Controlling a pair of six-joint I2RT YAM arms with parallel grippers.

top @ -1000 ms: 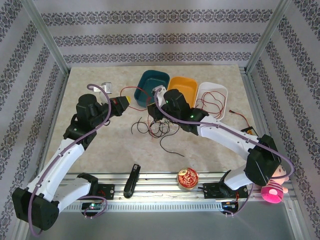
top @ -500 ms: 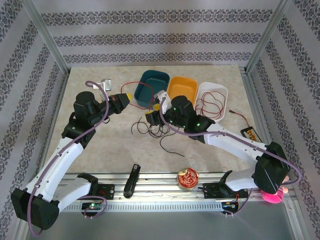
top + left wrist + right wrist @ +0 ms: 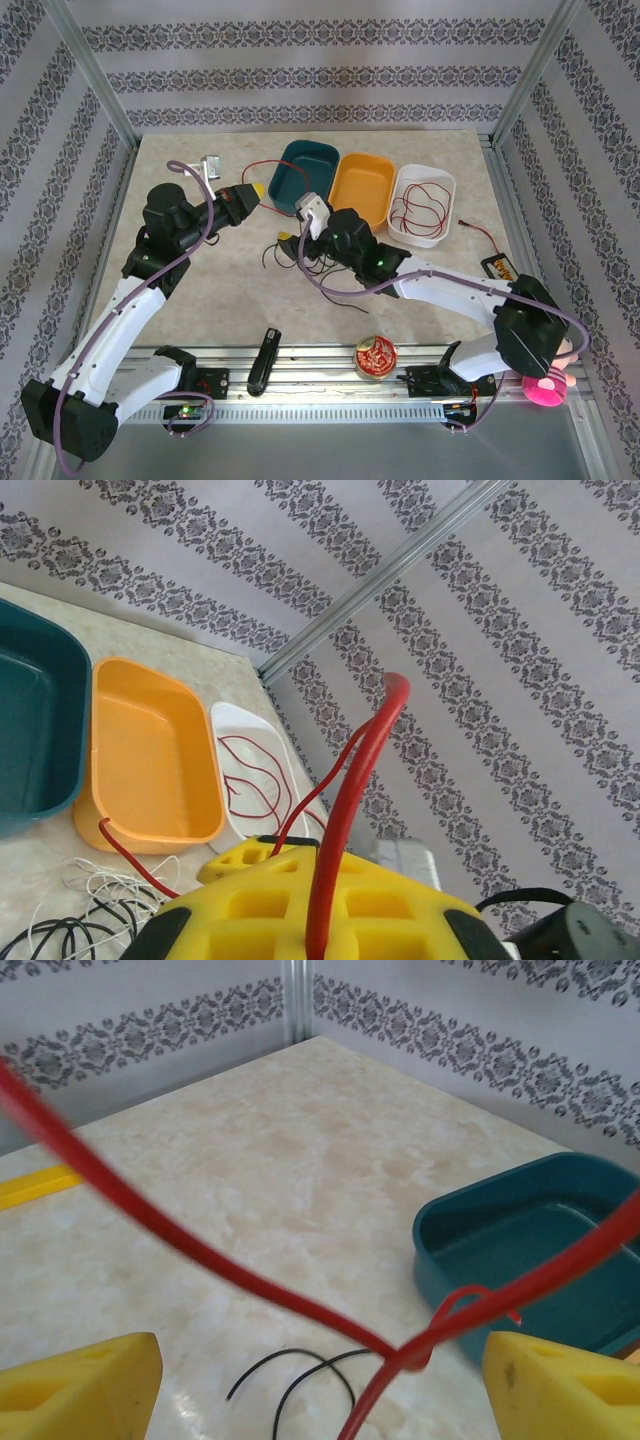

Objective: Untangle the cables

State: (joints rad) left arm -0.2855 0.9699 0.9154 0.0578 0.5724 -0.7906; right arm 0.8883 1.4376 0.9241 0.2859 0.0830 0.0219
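Step in hand: we read this as drawing one red cable (image 3: 350, 780) free of the tangle (image 3: 318, 262); it is not yet sorted into a tray.
Left fingers (image 3: 250, 905): pressed together on the red cable, holding it raised above the worktop (image 3: 230, 295) near the teal tray (image 3: 305, 168).
Right fingers (image 3: 85, 1385): spread wide, raised well above the tangle. A red strand crosses the gap between them, and we cannot tell whether it touches either one.
Cables: black and white strands lie looped mid-worktop, just in front of the trays. Another red wire lies coiled in the white tray (image 3: 425, 242).
Next move: we judge the right fingers must close on the red strand near its crossing. They should then draw away from the left so it slips off the black strands without dragging them.
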